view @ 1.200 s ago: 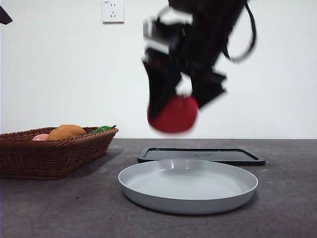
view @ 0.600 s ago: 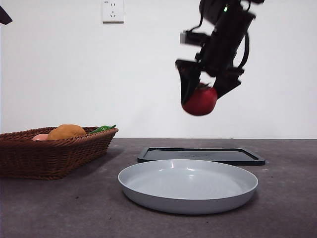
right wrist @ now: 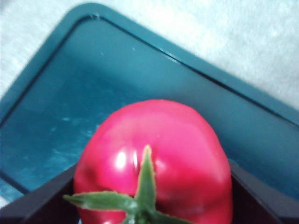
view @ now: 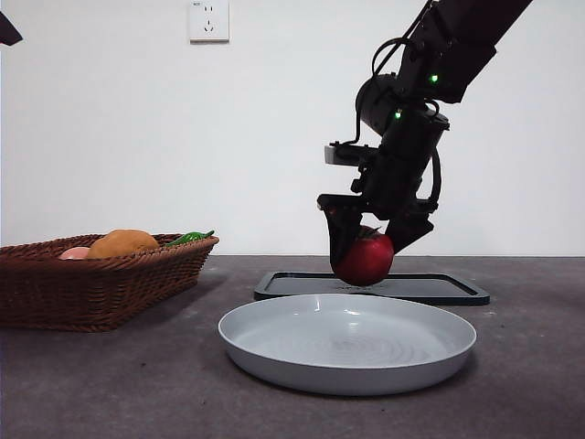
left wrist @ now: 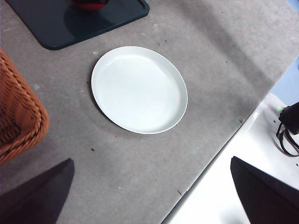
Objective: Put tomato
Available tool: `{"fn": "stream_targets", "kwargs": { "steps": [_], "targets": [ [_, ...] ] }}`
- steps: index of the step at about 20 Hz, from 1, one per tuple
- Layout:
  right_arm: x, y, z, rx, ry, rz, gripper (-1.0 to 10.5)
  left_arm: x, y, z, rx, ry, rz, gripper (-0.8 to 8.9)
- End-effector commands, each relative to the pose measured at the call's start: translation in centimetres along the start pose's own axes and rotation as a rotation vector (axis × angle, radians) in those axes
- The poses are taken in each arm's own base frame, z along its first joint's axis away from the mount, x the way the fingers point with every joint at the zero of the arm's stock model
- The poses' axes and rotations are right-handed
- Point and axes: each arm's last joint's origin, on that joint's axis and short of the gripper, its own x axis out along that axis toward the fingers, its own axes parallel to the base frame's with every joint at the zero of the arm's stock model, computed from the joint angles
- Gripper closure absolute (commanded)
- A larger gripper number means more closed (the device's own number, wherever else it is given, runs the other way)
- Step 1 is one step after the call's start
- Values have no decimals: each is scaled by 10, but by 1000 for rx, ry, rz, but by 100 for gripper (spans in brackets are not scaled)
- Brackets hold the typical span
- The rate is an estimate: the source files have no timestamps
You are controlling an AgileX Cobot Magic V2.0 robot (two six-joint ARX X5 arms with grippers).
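The right gripper [view: 366, 240] clamps the tomato [view: 364, 259] just above the dark tray [view: 430, 287]. The left gripper [left wrist: 149, 196] waits high, jaws apart.

table [view: 110, 384]: grey | on it: wicker basket [view: 91, 283]; white plate [view: 347, 343]; dark tray [view: 430, 287]

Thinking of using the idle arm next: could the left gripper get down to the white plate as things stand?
Probably yes: the left gripper hangs open above the white plate, with nothing between them. The right gripper holds the tomato over the black tray beyond.
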Motion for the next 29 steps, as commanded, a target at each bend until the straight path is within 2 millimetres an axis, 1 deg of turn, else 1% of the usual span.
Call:
{"fn": "stream_targets", "kwargs": {
  "steps": [1, 3, 5, 8, 10, 13, 15, 17, 18, 21, 22, 24, 26, 29],
  "targets": [
    [14, 0, -2, -7, 26, 4, 651, -2, -1, 4, 13, -12, -7, 282],
    [14, 0, -2, -7, 29, 5, 635, -2, -1, 4, 13, -12, -7, 282],
    [14, 0, -3, -6, 40, 5, 525, -2, -1, 4, 14, -12, -7, 282],
    [13, 0, -3, -5, 43, 5, 494, -2, -1, 4, 14, -12, -7, 282],
    [10, 0, -2, -5, 37, 5, 391, -2, -1, 4, 14, -12, -7, 282],
    [-5, 2, 4, -5, 12, 3, 388, -2, -1, 4, 14, -12, -7, 282],
    [-22, 3, 10, -6, -5, 2, 388, -2, -1, 4, 14, -12, -7, 282],
    [-45, 5, 13, -2, -8, 3, 388, -2, -1, 4, 14, -12, -7, 282],
    [-60, 7, 14, 3, -2, 30, 388, -2, -1, 4, 14, -12, -7, 282],
    [-118, 14, 16, 5, -7, 59, 389, -2, -1, 4, 14, -12, -7, 282],
    [-139, 16, 14, 3, -8, 60, 389, -2, -1, 4, 14, -12, -7, 282],
    [-181, 22, 9, -13, -23, 127, 389, -2, -1, 4, 14, -13, -7, 282],
    [-221, 27, 1, -17, -52, 135, 389, -2, -1, 4, 15, -13, -7, 282],
    [-261, 32, -13, -20, -65, 140, 389, -2, -1, 4, 15, -13, -7, 282]
  ]
}}
